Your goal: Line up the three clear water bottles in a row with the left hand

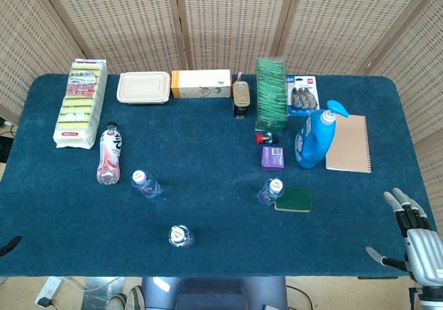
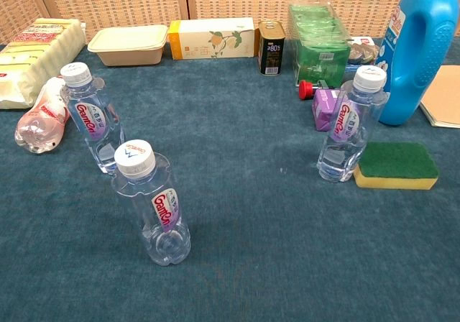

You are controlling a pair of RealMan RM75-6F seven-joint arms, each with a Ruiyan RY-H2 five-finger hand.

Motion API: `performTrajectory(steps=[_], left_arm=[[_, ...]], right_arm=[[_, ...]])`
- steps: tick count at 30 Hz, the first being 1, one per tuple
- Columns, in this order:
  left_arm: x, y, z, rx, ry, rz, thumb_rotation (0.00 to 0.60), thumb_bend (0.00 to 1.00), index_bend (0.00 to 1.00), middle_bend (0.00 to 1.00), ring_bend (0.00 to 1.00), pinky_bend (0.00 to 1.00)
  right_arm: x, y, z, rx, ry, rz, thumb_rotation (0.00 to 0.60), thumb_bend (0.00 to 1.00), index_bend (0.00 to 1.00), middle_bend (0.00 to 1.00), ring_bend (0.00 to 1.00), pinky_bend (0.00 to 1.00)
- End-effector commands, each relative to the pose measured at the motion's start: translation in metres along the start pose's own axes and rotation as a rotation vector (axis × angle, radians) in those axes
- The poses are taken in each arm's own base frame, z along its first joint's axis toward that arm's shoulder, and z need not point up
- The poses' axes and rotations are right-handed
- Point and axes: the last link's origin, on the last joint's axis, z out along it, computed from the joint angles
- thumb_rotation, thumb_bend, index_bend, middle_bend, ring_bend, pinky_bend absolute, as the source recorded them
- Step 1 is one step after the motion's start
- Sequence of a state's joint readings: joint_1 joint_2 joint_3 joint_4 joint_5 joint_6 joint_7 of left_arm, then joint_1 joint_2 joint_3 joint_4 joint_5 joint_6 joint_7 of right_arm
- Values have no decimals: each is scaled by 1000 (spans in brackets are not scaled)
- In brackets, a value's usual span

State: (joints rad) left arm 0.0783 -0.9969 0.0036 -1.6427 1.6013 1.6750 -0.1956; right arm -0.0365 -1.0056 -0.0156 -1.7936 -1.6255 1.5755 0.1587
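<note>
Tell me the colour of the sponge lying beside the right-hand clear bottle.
The sponge is dark green on top, yellow beneath; the chest view shows it best.

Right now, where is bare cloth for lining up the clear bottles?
Free: the blue cloth between the nearest clear bottle and the right clear bottle, and the front right strip toward the right robot hand. Crowded: behind the right bottle, by the green sponge and the blue detergent jug.

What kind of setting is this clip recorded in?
Probably a staged lab tabletop, not a home: a blue-carpeted table backed by woven folding screens, with assorted household goods like a detergent bottle and a sponge pack.
</note>
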Motion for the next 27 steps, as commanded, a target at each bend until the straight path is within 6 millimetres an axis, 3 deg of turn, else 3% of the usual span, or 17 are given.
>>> performTrajectory(steps=[1,4,14,23,27], left_arm=[[0,0,-1,-6,-1,-4,600,125,0,0,0,52],[0,2,-1,-32,-12,-8,600,125,0,0,0,52],[-10,18,-3,-366,-193,-164,600,124,0,0,0,52],[-57,31,13,-565,-355,-442,600,103,0,0,0,52],[-86,48,17,-637,-442,-549,600,96,0,0,0,52]], right_arm=[[-1,-1,0,3,-3,0,600,0,8,0,0,0],[-1,0,-1,5,-5,-1,600,0,8,0,0,0],[4,-1,-2,7,-1,27,600,0,8,0,0,0],[10,2,-3,15,0,66,600,0,8,0,0,0],[12,3,-3,18,-1,78,600,0,8,0,0,0]])
